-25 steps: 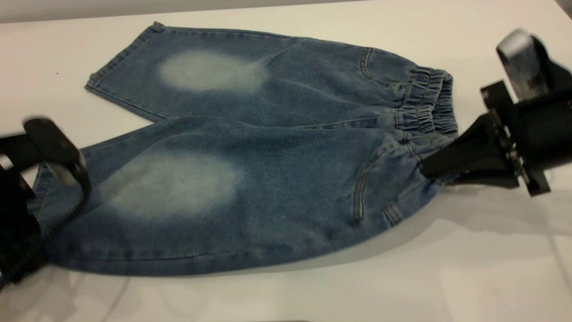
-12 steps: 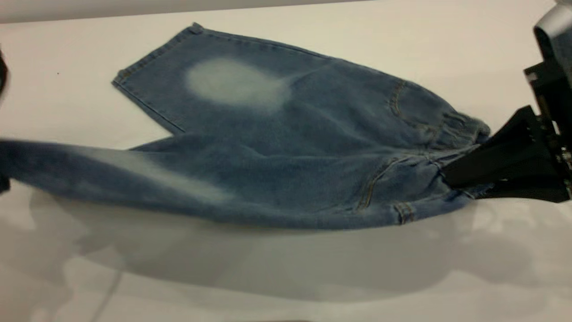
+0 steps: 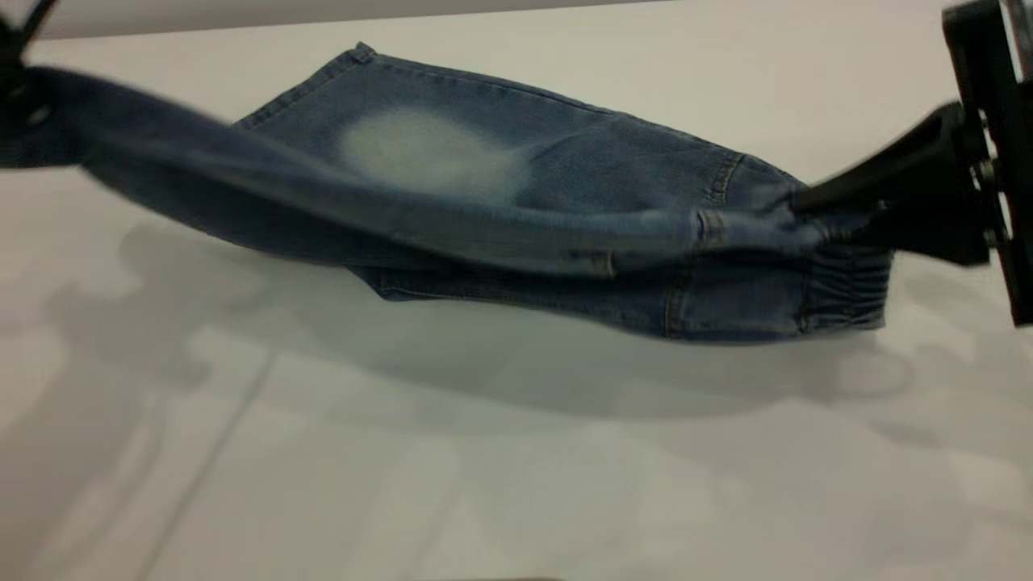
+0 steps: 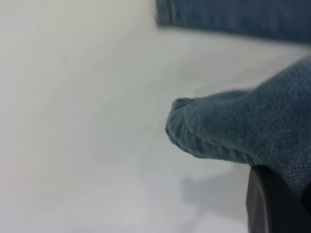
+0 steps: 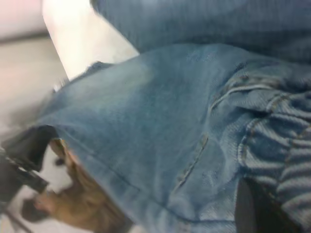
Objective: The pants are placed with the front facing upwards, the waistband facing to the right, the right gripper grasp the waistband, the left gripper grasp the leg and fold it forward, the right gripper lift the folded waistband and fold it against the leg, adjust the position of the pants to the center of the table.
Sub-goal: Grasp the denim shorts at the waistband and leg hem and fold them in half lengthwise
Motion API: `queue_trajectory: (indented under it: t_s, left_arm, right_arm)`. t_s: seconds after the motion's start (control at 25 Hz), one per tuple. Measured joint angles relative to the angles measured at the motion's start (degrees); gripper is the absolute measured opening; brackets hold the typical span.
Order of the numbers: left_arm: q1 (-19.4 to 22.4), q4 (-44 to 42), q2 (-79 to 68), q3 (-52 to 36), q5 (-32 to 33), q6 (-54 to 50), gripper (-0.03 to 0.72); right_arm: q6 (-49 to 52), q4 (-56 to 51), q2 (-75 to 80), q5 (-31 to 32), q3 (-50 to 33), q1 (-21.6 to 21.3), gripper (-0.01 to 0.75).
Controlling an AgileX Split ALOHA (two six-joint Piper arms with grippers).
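Across the far half of the table (image 3: 516,484) lie the pants (image 3: 452,161), partly lifted. One leg rests flat with its pale oval patch facing up, its hem toward eleven o'clock. The other leg is raised off the surface and stretched as a taut band from nine o'clock to three o'clock, casting a broad shadow below. At three o'clock the waistband (image 3: 843,290) hangs with its gathered elastic drooping toward the table, its upper edge pinched between the fingers of the right gripper (image 3: 815,211), which reaches in level from the right edge. At nine o'clock the left gripper (image 3: 14,89) shows only at the picture's edge, held high; the wrist view shows the leg hem (image 4: 194,131) bunched over its black finger, so it is clamping the cloth.
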State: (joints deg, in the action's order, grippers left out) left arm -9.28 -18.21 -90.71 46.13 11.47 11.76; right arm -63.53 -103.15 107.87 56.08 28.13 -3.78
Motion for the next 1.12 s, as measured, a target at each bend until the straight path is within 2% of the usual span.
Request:
queue_trajectory:
  t_s: [0.32,0.56,0.96,1.12]
  left_arm:
    - [0.0,-0.2,-19.4,17.3,-1.3,-0.1,0.027]
    - [-1.1,-0.2,-27.9,27.6,-1.3,-0.1,0.033]
    - [-3.9,-0.2,-34.9,35.6,-5.5,-2.4,0.067]
    - [-3.9,-0.2,-36.1,36.6,-5.9,-7.8,0.129]
  right_arm:
    - [9.3,-0.2,4.7,-4.3,8.4,0.0,0.047]
    - [14.2,-0.4,9.8,-6.0,12.6,0.0,0.052]
    - [16.8,-0.6,11.4,-7.6,15.2,0.0,0.065]
    - [19.9,-0.6,11.4,-10.5,15.2,0.0,0.091]
